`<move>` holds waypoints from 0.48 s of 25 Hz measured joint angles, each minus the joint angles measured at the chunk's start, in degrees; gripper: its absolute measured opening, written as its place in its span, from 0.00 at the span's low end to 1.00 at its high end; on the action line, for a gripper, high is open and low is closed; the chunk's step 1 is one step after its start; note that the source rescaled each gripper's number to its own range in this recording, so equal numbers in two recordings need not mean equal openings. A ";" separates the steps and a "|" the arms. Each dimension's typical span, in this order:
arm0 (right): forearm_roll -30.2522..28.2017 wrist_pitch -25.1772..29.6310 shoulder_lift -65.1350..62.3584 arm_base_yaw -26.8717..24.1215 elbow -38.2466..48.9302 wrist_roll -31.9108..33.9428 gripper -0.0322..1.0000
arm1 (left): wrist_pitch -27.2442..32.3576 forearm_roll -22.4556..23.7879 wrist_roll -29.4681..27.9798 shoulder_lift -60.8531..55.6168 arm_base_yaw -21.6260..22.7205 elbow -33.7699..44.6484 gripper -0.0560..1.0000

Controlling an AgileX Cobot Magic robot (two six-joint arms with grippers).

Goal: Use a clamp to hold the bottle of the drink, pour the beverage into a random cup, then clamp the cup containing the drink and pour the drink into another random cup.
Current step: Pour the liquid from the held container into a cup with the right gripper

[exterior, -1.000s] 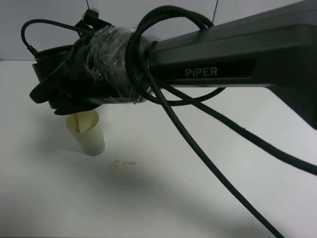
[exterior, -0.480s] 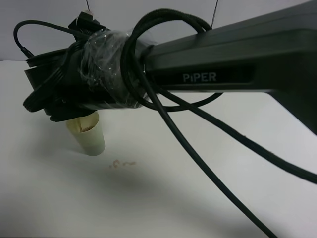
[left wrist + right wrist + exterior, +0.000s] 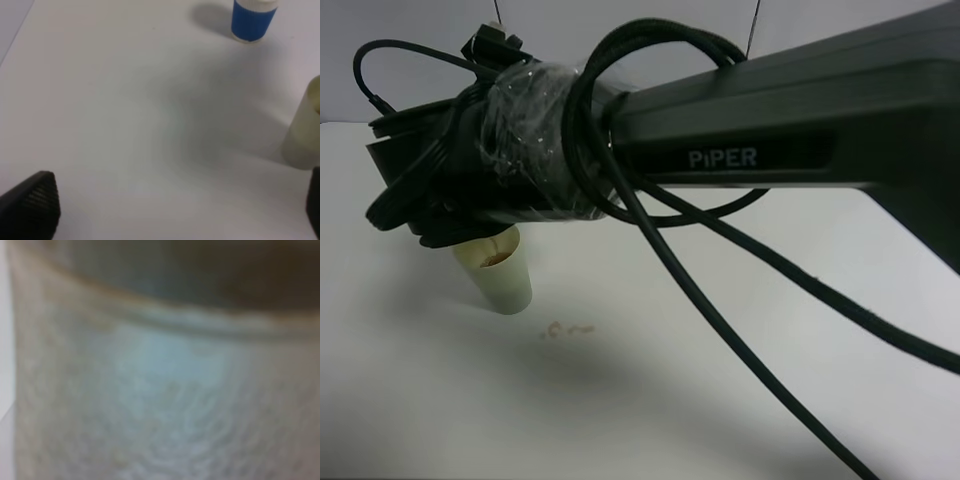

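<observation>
Pouring into the yellow-green cup — right gripper clamped on a paper cup, left gripper open. Cup looks light, squashy — grip mid-wall.

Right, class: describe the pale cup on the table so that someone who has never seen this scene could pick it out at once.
Find the big black arm marked PIPER that crosses the high view; its plastic-wrapped end hangs over the white table. Right under that end stands the pale yellow-green cup, tall, tapered and plain, unlike the short blue-and-white cup.
</observation>
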 joint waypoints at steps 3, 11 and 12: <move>-0.06 0.00 0.00 0.32 0.00 -0.62 0.03 | 0.00 0.00 0.00 0.00 0.00 0.00 1.00; -2.13 0.00 0.00 0.91 0.00 -1.51 0.03 | 0.00 0.00 0.00 0.00 0.00 0.00 1.00; -2.62 0.00 0.00 1.04 0.00 -1.71 0.03 | 0.00 0.00 0.00 0.00 0.00 0.00 1.00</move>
